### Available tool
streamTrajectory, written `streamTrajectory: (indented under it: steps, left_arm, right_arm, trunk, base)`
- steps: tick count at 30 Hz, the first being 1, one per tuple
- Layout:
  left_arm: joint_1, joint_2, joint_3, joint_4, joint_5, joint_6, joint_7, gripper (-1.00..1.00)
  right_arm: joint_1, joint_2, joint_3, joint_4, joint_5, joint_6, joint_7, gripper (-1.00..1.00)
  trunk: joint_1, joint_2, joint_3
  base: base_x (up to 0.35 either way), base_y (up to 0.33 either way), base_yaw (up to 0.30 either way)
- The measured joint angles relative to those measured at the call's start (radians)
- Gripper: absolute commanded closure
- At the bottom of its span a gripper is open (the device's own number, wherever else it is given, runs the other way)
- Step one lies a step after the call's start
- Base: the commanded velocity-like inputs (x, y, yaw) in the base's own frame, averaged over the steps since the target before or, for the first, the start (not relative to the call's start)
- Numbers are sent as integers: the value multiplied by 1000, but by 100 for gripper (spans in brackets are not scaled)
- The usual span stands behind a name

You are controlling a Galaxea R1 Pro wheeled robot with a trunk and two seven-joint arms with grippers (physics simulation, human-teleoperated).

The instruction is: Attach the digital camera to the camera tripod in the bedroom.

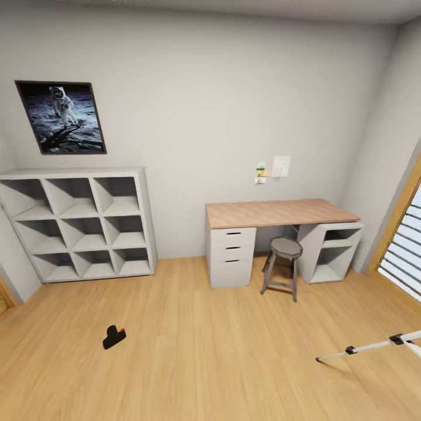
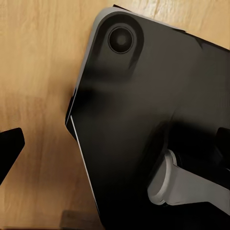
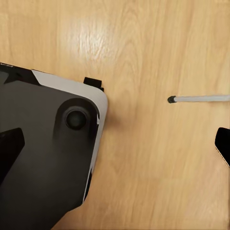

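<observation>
The camera (image 1: 114, 337) lies on open wood floor (image 1: 222, 356) near left; a tripod (image 1: 374, 345) leg crosses the right edge. Both grippers look open.

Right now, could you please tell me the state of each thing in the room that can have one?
digital camera: lying on the floor, unattached.
camera tripod: one leg in view, foot on the floor.
desk drawers: closed.
stool: upright by the desk.
cube shelf: compartments empty.
</observation>
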Motion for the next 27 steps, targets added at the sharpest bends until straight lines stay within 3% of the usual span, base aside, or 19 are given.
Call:
streamTrajectory:
  steps: [27]
  left_arm:
    - [0, 0, 1, 1, 3, -1, 3, -100]
  right_arm:
    - [0, -2, -1, 0, 1, -3, 0, -100]
  trunk:
    - [0, 0, 0]
  base:
    - [0, 0, 284]
